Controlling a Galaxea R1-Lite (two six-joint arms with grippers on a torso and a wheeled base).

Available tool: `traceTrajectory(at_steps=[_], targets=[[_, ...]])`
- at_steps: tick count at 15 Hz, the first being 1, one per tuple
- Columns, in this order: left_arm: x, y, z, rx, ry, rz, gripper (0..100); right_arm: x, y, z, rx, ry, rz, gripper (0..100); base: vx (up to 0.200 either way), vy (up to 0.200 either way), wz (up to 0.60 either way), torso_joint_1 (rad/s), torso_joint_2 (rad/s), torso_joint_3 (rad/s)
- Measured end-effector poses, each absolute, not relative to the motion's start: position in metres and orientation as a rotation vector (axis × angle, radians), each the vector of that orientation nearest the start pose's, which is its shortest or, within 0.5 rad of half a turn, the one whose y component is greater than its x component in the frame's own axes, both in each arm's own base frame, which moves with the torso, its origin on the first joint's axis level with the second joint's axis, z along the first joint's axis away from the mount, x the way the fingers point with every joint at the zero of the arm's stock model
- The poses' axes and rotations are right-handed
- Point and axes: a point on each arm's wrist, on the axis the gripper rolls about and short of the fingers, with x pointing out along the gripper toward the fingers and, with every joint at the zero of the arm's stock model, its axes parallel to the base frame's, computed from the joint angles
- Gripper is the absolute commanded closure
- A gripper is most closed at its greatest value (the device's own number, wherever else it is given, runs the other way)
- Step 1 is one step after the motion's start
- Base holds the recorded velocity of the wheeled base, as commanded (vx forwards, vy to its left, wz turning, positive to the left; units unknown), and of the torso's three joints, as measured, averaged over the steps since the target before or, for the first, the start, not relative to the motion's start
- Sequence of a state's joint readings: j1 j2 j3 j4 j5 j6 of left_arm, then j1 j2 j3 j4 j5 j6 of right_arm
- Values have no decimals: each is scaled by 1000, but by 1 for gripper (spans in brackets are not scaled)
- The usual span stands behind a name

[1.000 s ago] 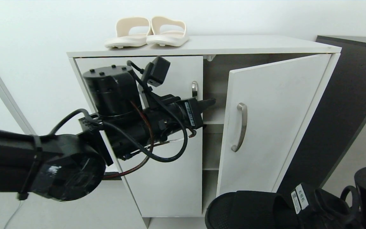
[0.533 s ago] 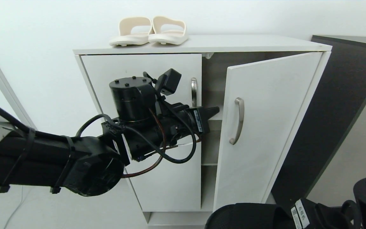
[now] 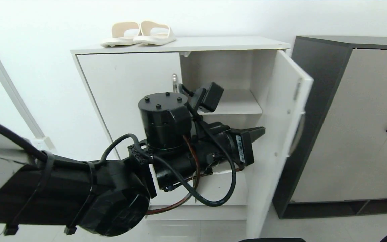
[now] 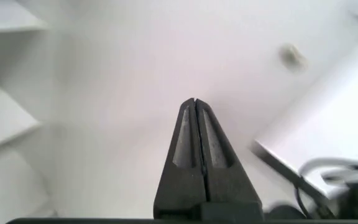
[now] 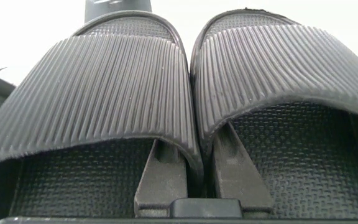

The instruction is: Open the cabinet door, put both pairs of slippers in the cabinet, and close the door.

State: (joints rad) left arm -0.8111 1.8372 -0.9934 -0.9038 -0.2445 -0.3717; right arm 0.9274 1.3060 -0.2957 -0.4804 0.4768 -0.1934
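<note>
Cabinet door (image 3: 277,134) on the right stands wide open, the shelf (image 3: 233,101) in view! The left gripper (image 3: 261,129) is clenched on nothing, tips just beside the door's inner face. The cream slippers (image 3: 138,33) sit towards the back-left corner of the cabinet (image 3: 126,87) top. The right gripper (image 5: 197,171) grasps the black slippers (image 5: 104,93), pinching their adjoining sides

Two cream slippers (image 3: 137,36), two black slippers (image 5: 135,93), two cabinets (image 3: 126,84).
</note>
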Motion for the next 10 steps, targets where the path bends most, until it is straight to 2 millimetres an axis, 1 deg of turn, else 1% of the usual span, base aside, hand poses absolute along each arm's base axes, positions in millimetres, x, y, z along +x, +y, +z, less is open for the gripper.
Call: traceTrajectory(at_steps=[3,5,6,8,10], targets=[[227,-247,207,-344,158,-1021,100,91,138,131,-292,421,1419,100,0,0,0,0,0,0],[222,-233,210,-355,128,-939,100,105,144,138,-255,425,1353,100,0,0,0,0,0,0],[218,-224,213,-360,114,-901,100,116,148,144,-224,435,1263,100,0,0,0,0,0,0],[208,-204,220,-371,82,-827,100,139,155,156,-137,454,1014,100,0,0,0,0,0,0],[193,-176,229,-374,45,-731,100,160,168,168,-67,426,788,100,0,0,0,0,0,0]])
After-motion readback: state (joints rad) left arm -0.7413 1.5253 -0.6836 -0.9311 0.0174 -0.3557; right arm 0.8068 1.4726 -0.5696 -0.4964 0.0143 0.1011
